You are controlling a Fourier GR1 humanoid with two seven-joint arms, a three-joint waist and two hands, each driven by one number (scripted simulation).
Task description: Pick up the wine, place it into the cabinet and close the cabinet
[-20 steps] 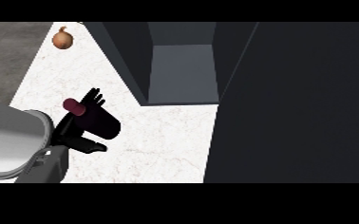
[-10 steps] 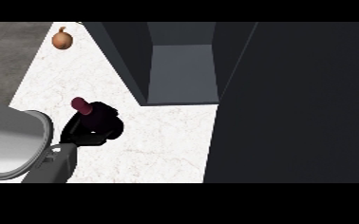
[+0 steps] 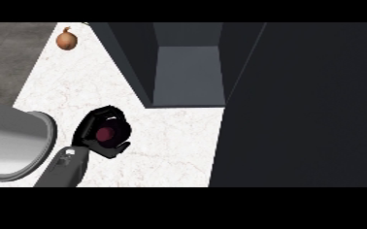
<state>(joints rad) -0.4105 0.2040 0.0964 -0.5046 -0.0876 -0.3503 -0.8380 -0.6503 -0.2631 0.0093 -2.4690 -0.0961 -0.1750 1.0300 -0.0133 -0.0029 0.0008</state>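
Note:
The wine bottle shows only as a dark red round top, seen end-on inside my left hand. The black fingers and thumb curl all round it and hide the bottle's body. Hand and bottle are over the white counter, left of and below the open cabinet, whose grey inside is bare. The cabinet's dark door stands open and fills the right side of the view. My right hand does not show.
A brown onion lies at the counter's far left corner. A round grey metal vessel sits at the left edge, close beside my forearm. The cabinet's dark side wall rises beyond the hand.
The hand went from spread fingers beside the bottle to fingers curled round it. The bottle's top now faces the camera and looks larger, and the hand has shifted slightly right.

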